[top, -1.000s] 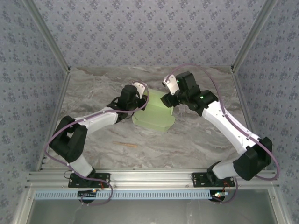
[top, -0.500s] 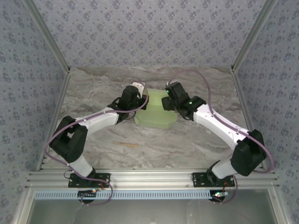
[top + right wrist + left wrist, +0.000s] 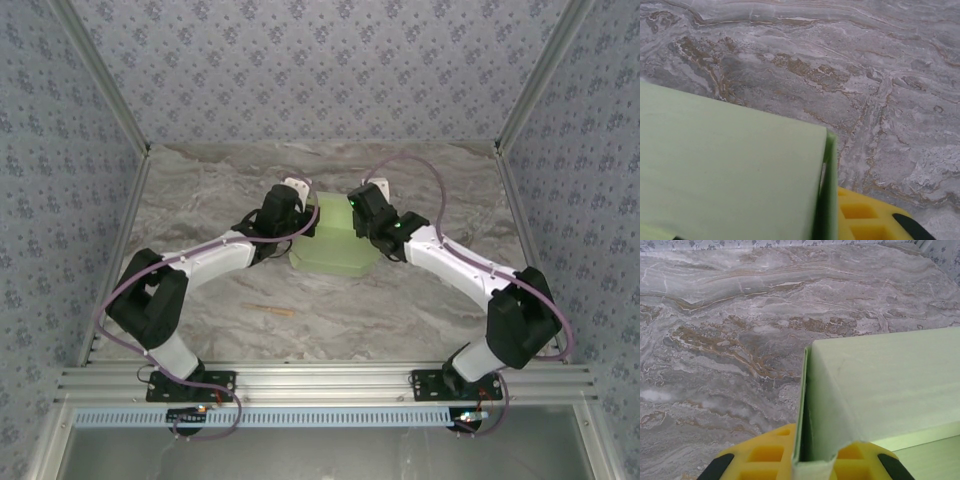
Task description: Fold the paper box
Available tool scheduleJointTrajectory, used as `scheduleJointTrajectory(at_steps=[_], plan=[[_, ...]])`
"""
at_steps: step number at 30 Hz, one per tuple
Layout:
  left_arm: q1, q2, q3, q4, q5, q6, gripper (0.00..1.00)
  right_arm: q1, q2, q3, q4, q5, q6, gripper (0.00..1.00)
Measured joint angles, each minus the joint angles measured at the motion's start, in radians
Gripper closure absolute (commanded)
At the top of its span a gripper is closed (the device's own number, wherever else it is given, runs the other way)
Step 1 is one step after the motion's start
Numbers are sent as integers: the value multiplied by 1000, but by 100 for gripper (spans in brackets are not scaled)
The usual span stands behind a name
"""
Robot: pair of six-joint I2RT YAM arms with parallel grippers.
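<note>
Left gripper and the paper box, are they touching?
Touching. The left wrist view shows an upright wall of the paper box clamped inside the left gripper, with no gap on either side.

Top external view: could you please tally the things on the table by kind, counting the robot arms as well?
Pale green paper box: 1
Thin tan stick: 1
Robot arms: 2, the left arm and the right arm
Total: 4

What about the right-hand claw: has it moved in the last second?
Yes. The right gripper has moved down and slightly nearer, against the paper box.
</note>
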Motion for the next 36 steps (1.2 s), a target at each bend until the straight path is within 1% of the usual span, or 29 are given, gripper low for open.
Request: scheduleJointTrajectory(at_steps=[4, 12, 15, 17, 26, 32, 34, 36], plan=[[0, 0, 2, -6, -5, -4, 98, 7, 11, 0, 5, 39, 14, 85], [0, 0, 5, -18, -12, -16, 92, 19, 28, 4, 19, 81, 37, 89], [0, 0, 5, -18, -17, -16, 87, 21, 34, 8, 21, 87, 39, 90], [0, 0, 5, -18, -17, -17, 81, 21, 34, 8, 21, 88, 39, 90], [0, 0, 5, -18, -11, -18, 69, 26, 35, 10, 21, 94, 34, 91], [0, -7, 4, -18, 27, -18, 58, 21, 35, 10, 19, 94, 23, 91], [0, -23, 2, -18, 47, -16, 53, 13, 34, 10, 19, 94, 18, 91], [3, -48, -10, -13, 66, -17, 49, 0, 35, 13, 10, 91, 13, 91]])
